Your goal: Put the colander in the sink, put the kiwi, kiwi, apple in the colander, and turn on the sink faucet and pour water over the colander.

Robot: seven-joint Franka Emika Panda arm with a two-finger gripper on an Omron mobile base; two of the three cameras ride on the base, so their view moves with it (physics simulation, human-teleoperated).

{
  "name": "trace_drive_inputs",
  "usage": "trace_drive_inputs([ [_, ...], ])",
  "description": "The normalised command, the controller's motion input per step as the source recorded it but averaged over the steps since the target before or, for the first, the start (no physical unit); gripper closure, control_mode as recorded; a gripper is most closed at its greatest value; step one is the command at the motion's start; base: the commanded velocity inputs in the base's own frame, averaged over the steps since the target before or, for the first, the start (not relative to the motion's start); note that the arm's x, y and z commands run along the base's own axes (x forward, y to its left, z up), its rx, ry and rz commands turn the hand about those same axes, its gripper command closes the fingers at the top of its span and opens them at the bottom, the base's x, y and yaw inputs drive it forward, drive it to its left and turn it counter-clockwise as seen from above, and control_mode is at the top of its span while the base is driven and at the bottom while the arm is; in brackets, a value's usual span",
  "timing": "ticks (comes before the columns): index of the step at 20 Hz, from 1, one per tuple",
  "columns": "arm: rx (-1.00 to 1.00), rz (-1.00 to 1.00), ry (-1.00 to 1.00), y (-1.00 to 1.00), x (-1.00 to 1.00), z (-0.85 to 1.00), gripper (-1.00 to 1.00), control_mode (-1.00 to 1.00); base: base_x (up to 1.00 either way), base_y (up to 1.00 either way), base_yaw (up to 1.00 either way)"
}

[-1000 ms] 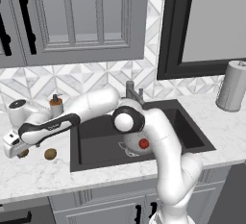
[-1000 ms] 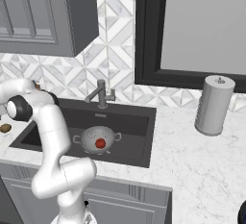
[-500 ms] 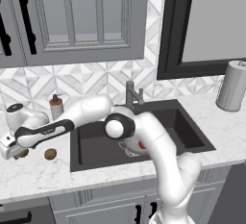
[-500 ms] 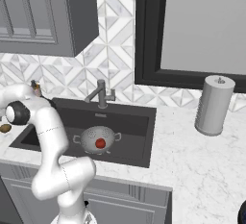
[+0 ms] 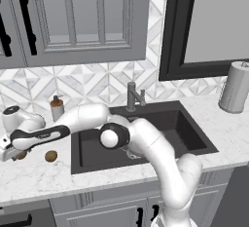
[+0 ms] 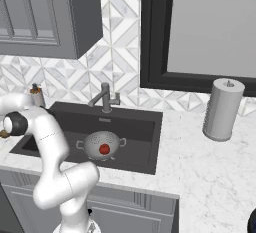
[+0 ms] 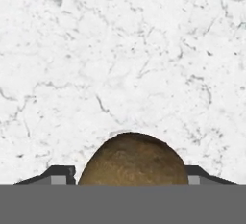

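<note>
Straddling a kiwi (image 7: pixel 132 159) — gripper (image 7: pixel 126 176) fingertips either side (marble counter (image 7: pixel 125 50)).

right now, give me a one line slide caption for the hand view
Claw straddling a brown kiwi on the white marble counter, fingertips flanking both sides.

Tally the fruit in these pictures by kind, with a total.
kiwi: 2, both on the counter left of the sink: one between the gripper's fingertips, one lying free beside it
apple: 1, in the colander
Total: 3
</note>
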Motion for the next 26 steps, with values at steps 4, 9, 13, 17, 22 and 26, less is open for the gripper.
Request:
trace_drive_inputs([
  [4, 0.00, -0.12, -0.02, -0.12, -0.02, -0.19, 1.00, -1.00, 0.00, 0.00, 0.00],
  [9, 0.14, -0.23, -0.22, -0.55, -0.15, -0.14, 1.00, -1.00, 0.00, 0.00, 0.00],
  [13, 0.37, -0.22, -0.43, -0.92, -0.28, 0.01, 1.00, -1.00, 0.00, 0.00, 0.00],
  [17, 0.48, -0.11, -0.33, -1.00, -0.31, 0.00, 1.00, -1.00, 0.00, 0.00, 0.00],
  [22, 0.58, -0.11, -0.23, -1.00, -0.28, 0.20, 1.00, -1.00, 0.00, 0.00, 0.00],
  [26, 0.44, -0.15, -0.04, -1.00, -0.40, 0.76, 1.00, -1.00, 0.00, 0.00, 0.00],
])
